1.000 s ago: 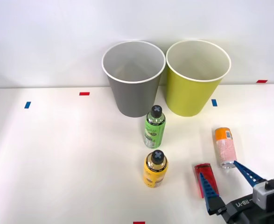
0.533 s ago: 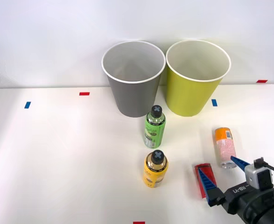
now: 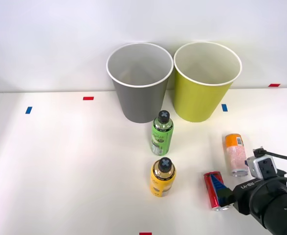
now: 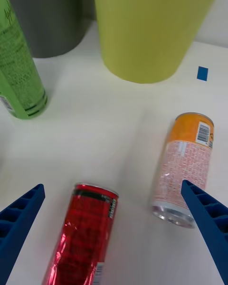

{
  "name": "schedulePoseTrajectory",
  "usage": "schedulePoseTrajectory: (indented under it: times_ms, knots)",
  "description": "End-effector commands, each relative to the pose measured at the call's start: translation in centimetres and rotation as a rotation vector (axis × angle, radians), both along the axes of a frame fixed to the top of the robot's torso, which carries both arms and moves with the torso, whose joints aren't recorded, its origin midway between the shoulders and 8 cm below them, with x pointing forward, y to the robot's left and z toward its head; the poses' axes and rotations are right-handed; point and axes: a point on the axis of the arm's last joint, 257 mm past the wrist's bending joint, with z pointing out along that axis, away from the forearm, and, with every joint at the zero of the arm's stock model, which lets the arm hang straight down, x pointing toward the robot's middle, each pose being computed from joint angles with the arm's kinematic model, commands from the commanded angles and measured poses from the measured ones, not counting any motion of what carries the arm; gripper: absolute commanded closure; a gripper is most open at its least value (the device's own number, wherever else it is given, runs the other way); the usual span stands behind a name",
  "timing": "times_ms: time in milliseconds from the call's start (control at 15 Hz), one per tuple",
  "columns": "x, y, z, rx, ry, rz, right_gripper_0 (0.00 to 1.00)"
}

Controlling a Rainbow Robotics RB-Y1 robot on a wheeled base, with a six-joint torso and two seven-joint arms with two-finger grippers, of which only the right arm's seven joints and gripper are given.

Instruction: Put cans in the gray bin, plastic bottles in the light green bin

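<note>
Standing side by side at the far edge of the white table (image 3: 60,161), the gray bin (image 3: 139,83) is on the left and the light green bin (image 3: 205,83) on the right, their rims almost touching. The right arm (image 3: 273,208) comes in at the near right corner, and the right gripper (image 4: 114,232) has its blue ribbed fingers (image 4: 21,218) spread wide apart, holding nothing, low over the two cans. The green-labelled bottle (image 3: 162,133) stands upright just in front of the gap between the bins, and the shorter yellow bottle (image 3: 163,177) stands upright nearer, almost straight in front of it. To the right of the bottles both cans lie on their sides: the orange-topped can (image 3: 235,154) farther and more to the right, the red can (image 3: 216,190) nearer, apart from each other. In the wrist view the red can (image 4: 83,240) lies between the fingers and the orange-topped can (image 4: 183,171) just beside one finger. Small blue tape marks (image 3: 224,107) and red tape marks (image 3: 88,98) dot the table.
</note>
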Motion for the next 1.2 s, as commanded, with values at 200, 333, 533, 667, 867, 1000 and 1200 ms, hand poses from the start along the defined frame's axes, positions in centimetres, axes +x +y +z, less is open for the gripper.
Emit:
schedulePoseTrajectory:
  times_ms: [200, 333, 533, 667, 867, 1000, 1200]
  knots:
    - [-2.5, -0.5, -1.0, -0.083, 0.153, -0.166, 0.0]
    - [-2.5, 0.6, -1.2, -0.06, 0.173, -0.165, 0.0]
    - [-2.2, 1.2, -1.1, -0.048, 0.193, -0.174, 0.0]
    - [-2.5, 0.9, -1.6, -0.077, 0.23, -0.165, 0.0]
    - [-2.7, 0.9, -1.8, -0.115, 0.254, -0.144, 0.0]
    - [-3.2, 1.7, -2.3, -0.03, 0.306, -0.166, 0.0]
    - [-3.3, 2.6, -2.4, 0.034, 0.339, -0.179, 0.0]
